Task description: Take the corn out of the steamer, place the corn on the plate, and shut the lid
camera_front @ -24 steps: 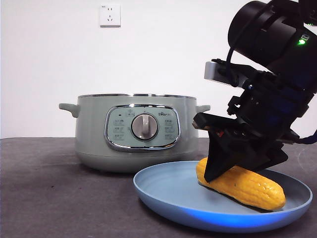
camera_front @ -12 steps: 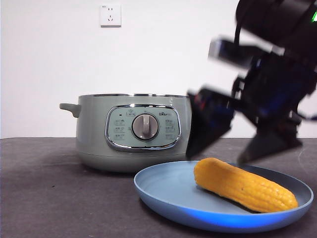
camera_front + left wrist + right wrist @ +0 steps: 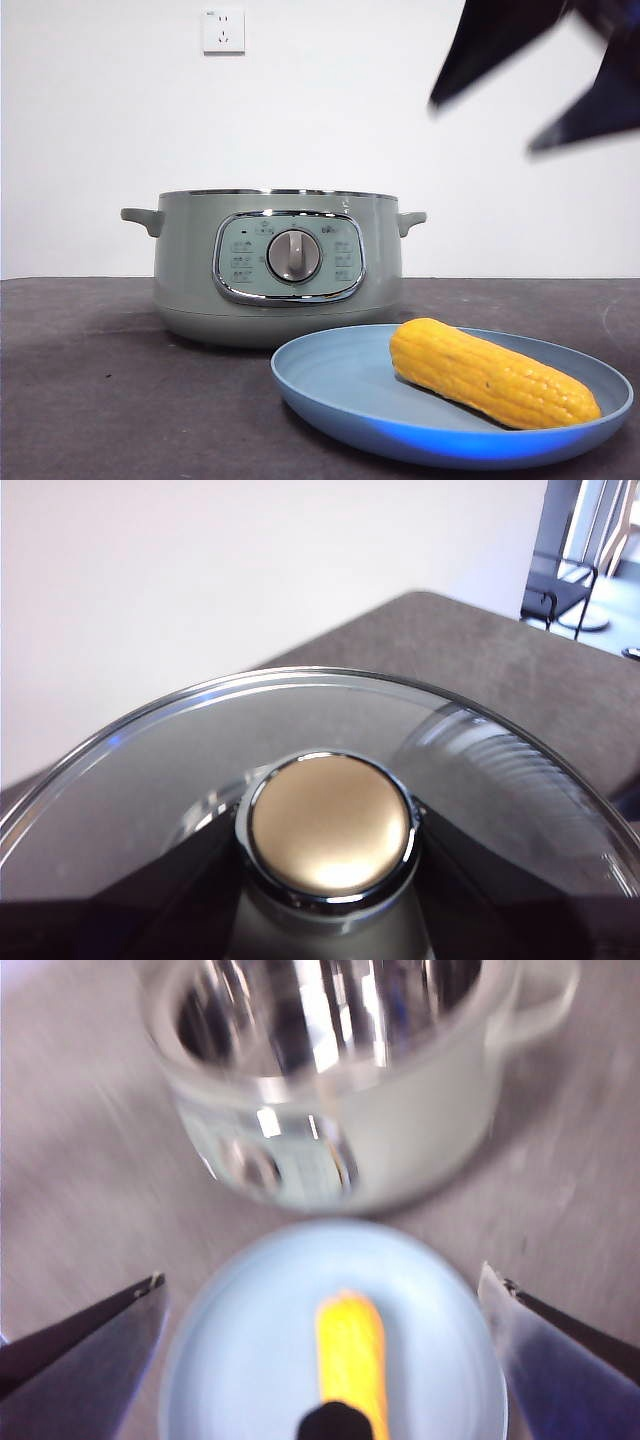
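The yellow-orange corn cob lies on its side in the shallow light-blue plate, tapered end away from the sage-green steamer pot, which stands just behind the plate on the dark counter. The pot's mouth is uncovered, and the right wrist view looks down into its shiny empty interior.

My right claw hangs well above the plate with its jaws spread wide and nothing between them; in the front view it appears only as two blurred dark blades at the top right corner. The cob's long axis points from this claw toward the pot.

My left claw is pinching the knob of the clear glass lid with the steel rim; the glass disc fills the left wrist view, and the counter shows through and beyond it. The lid is not in the front view, so I cannot tell how far it is from the pot.

I judge the corn placed and only the closing left. That move turns on the left arm carrying the lid over the pot's open rim.
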You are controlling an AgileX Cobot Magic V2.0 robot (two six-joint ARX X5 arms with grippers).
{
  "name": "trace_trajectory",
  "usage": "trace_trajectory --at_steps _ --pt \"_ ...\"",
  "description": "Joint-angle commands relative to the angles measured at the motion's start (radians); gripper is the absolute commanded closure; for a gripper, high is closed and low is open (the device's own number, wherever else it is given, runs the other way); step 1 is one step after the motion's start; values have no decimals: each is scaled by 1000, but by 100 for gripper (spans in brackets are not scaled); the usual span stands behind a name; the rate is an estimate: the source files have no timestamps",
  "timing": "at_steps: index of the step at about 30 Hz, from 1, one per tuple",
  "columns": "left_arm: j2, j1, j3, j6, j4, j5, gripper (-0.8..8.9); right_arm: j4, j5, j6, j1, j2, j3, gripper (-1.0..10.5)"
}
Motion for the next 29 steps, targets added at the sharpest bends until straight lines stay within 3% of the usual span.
trace_trajectory --at_steps 1,10,18,29 --pt "49 -24 -30 -13 148 4 819 -27 31 -4 0 -127 4 406" --pt "245 -94 -163 -49 455 -35 819 -215 108 2 0 -348 24 406" --pt "427 -100 -166 -54 605 -83 819 -320 126 21 0 -367 27 406" --pt "559 -93 -165 -53 761 -132 820 -331 129 53 0 -367 27 407"
